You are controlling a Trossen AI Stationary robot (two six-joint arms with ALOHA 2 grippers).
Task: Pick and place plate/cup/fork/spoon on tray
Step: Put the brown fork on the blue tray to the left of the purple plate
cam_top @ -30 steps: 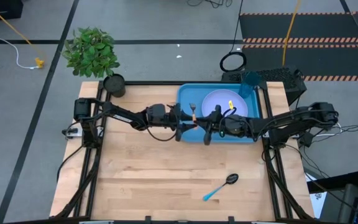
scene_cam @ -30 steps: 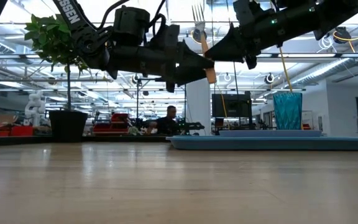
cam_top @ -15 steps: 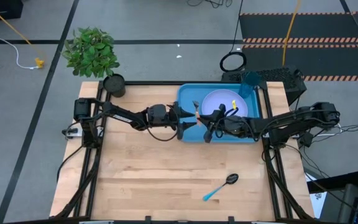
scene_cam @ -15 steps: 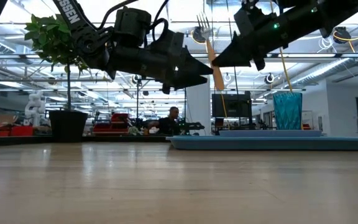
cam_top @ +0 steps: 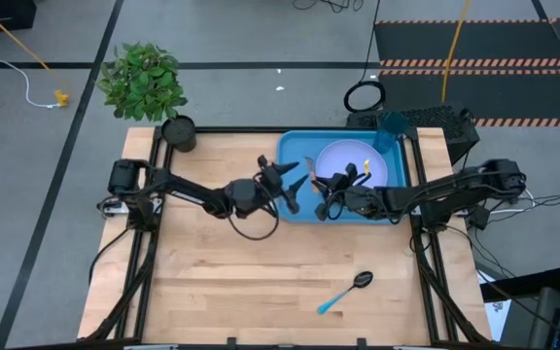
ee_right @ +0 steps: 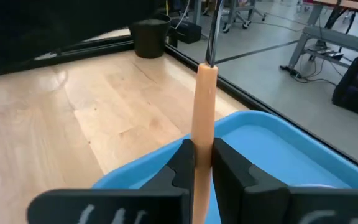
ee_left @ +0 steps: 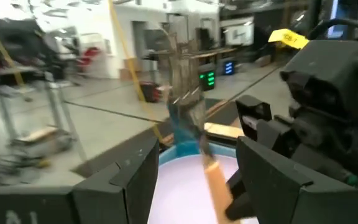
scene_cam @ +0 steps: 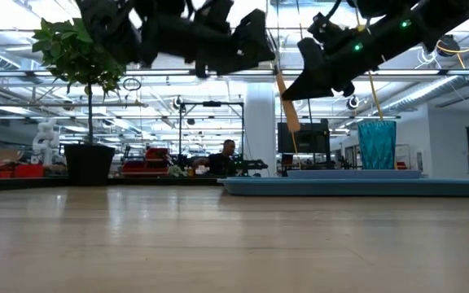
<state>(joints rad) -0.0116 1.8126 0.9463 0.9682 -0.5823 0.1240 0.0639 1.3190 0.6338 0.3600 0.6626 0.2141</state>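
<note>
From the high view, I have the fork (cam_top: pixel 308 173) in the air over the tray (cam_top: pixel 295 146), at about 9 o'clock from the plate (cam_top: pixel 343 160), pinched by my right claw (cam_top: pixel 321 182). My left claw (cam_top: pixel 288 178) reaches in over the tray's 9 o'clock edge, fingers spread and empty. The cup (cam_top: pixel 390 128) stands at the tray's 1 o'clock corner; the spoon (cam_top: pixel 346 290) lies on the bare surface (cam_top: pixel 212 272) at 6 o'clock, well apart from the tray.

In the low view the fork (scene_cam: pixel 287 104) hangs tilted, handle down, from the right claw (scene_cam: pixel 293 85), clear of the tray (scene_cam: pixel 357 186).

The left wrist view shows that claw's fingers (ee_left: pixel 135 180) wide apart around nothing, the fork (ee_left: pixel 194 140) out ahead of them.

The right wrist view shows my claw (ee_right: pixel 199 158) closed tight on the orange handle of the fork (ee_right: pixel 203 106), near mid-handle. I judge the fork light, stiff and slim, with a smooth handle that could swivel in a narrow pinch; holding near the middle seems best.
</note>
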